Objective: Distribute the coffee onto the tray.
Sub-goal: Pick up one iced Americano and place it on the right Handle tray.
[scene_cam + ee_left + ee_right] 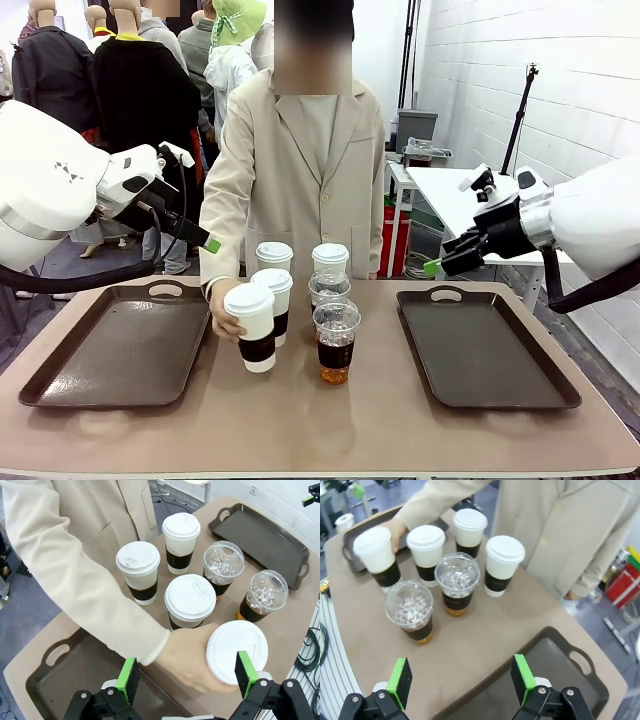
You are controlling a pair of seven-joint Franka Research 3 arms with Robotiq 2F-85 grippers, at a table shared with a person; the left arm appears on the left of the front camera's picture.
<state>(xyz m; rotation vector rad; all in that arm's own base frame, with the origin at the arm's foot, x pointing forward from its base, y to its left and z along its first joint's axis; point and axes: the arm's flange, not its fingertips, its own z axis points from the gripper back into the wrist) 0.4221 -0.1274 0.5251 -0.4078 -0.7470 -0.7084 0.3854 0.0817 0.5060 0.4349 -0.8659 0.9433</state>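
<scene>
The paper cup (236, 651) stands upright in the person's hand (192, 657), just beside the left tray (70, 675). The left hand (187, 676), fingers apart, hovers nearest, up and to the left of it; the right hand (461, 679), also spread, hangs well off.

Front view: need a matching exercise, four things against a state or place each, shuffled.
Things:
1. person's hand
2. right gripper
3. clear cups
4. right tray

States:
A. dark brown, flat on the table
B. open, up above the table
C. wrapped round a paper cup
D. dome lids, brown drink inside

Pairs: 1-C, 2-B, 3-D, 4-A
</scene>
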